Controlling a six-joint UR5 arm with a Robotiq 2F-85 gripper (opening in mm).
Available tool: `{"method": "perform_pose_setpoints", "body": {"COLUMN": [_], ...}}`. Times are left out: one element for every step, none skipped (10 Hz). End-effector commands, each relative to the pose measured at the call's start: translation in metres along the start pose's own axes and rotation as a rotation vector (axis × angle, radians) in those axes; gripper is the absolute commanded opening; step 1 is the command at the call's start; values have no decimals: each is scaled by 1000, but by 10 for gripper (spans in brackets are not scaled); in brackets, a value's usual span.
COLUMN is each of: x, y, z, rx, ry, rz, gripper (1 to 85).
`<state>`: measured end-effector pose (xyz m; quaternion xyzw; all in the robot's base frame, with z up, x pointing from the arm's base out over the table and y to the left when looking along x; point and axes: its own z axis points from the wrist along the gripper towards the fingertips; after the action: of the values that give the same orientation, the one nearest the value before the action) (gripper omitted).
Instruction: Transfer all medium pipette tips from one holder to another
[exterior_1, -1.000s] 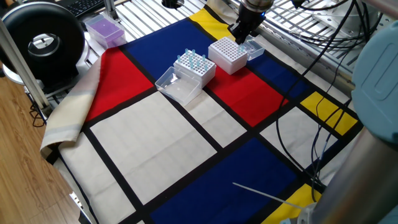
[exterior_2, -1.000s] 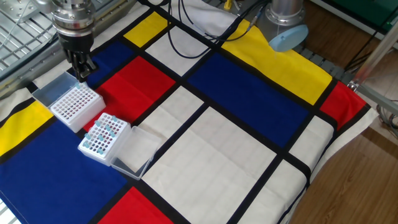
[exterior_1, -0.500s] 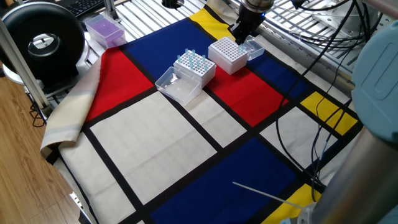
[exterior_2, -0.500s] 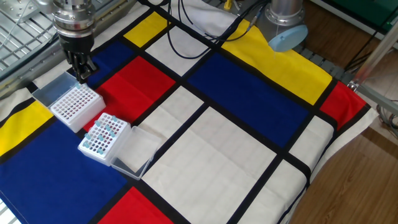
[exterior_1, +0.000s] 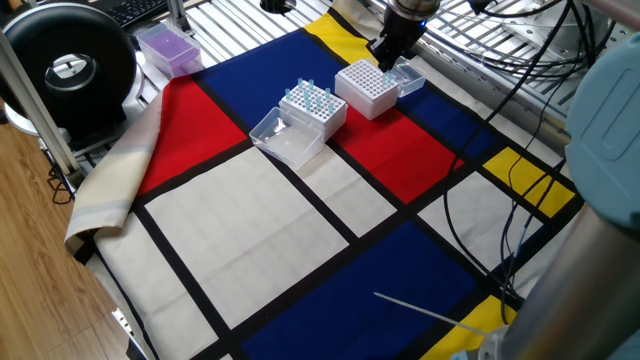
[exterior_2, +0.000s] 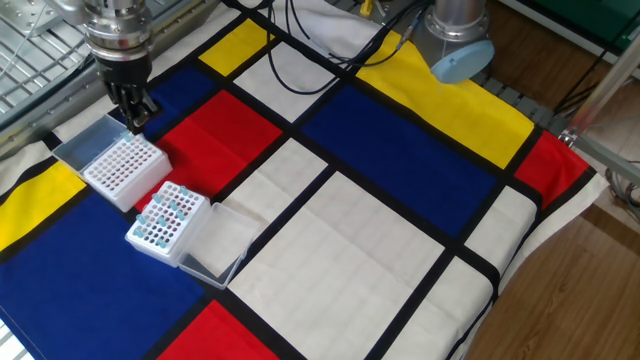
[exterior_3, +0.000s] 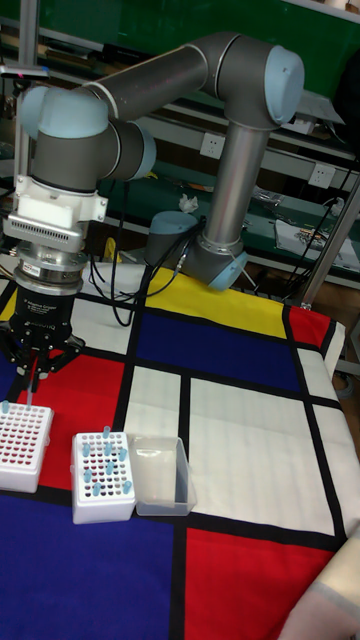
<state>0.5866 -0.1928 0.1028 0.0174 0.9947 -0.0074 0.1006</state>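
Two white perforated holders stand side by side on the cloth. The nearer holder (exterior_1: 313, 108) (exterior_2: 167, 218) (exterior_3: 103, 478) carries several pale-blue medium pipette tips (exterior_1: 316, 97) (exterior_3: 108, 462). The other holder (exterior_1: 367, 88) (exterior_2: 123, 170) (exterior_3: 22, 447) is almost empty, with one tip (exterior_3: 5, 408) at its far corner. My gripper (exterior_1: 385, 50) (exterior_2: 131, 112) (exterior_3: 32, 377) hangs just above that holder's back edge. Its fingers are pinched together on a slender tip (exterior_3: 29, 392) that points down.
A clear open lid (exterior_1: 285, 138) (exterior_2: 215, 245) (exterior_3: 158, 474) lies against the tip-filled holder, and another clear lid (exterior_1: 405, 77) (exterior_2: 85, 145) sits behind the other. A purple box (exterior_1: 168, 47) and a black round device (exterior_1: 70, 65) stand off the cloth's far-left edge. Cables (exterior_1: 510, 230) cross the cloth.
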Motion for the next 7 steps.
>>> {"method": "perform_pose_setpoints", "body": {"x": [4, 5, 6, 6, 6, 6, 6], "y": [-1, -3, -6, -7, -7, -8, -10], "z": [-1, -1, 0, 1, 1, 1, 2], "rx": [-16, -18, -22, -24, -24, -21, -16], "ry": [18, 21, 24, 22, 22, 22, 22], "rz": [-30, -47, -64, -75, -78, -81, -87], "gripper": [150, 163, 197, 200, 203, 203, 203]}}
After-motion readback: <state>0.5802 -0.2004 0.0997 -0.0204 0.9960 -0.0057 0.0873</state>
